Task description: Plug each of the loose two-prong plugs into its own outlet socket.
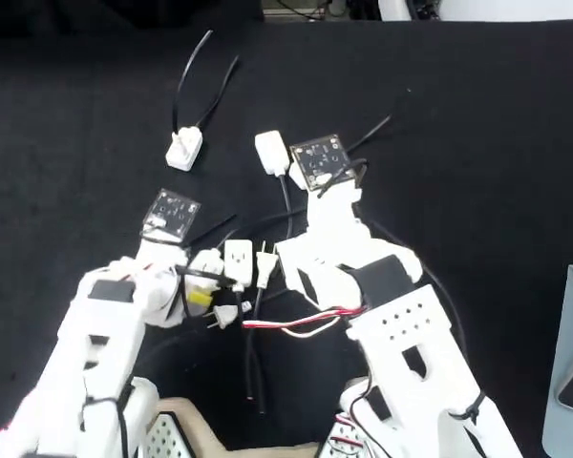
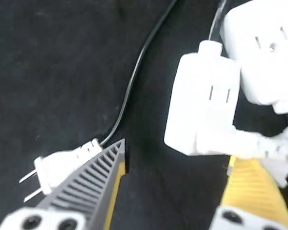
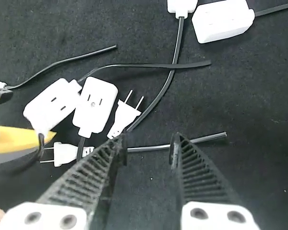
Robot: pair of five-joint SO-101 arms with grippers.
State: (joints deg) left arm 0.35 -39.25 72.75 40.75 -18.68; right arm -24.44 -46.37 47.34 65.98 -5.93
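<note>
Two plugs lie loose beside a pair of sockets on a black worktop (image 1: 477, 114), neither one plugged in.

The left tool (image 2: 175, 155) is released with its jaws wide. One yellow-lined finger (image 2: 245, 191) touches the near socket (image 2: 201, 110), and the other finger sits just beside a plug (image 2: 57, 170) that lies flat with bare prongs. The second socket (image 3: 95, 109) lies just beside the first. The second plug (image 3: 124, 115) rests next to it, prongs pointing away from the right tool (image 3: 148, 143). That tool is also released, its tips near the second plug, and a black cable (image 3: 201, 139) crosses the gap between them. A far block (image 1: 272, 153) and a two-cable block (image 1: 184, 148) lie farther up, well apart from the pair.
</note>
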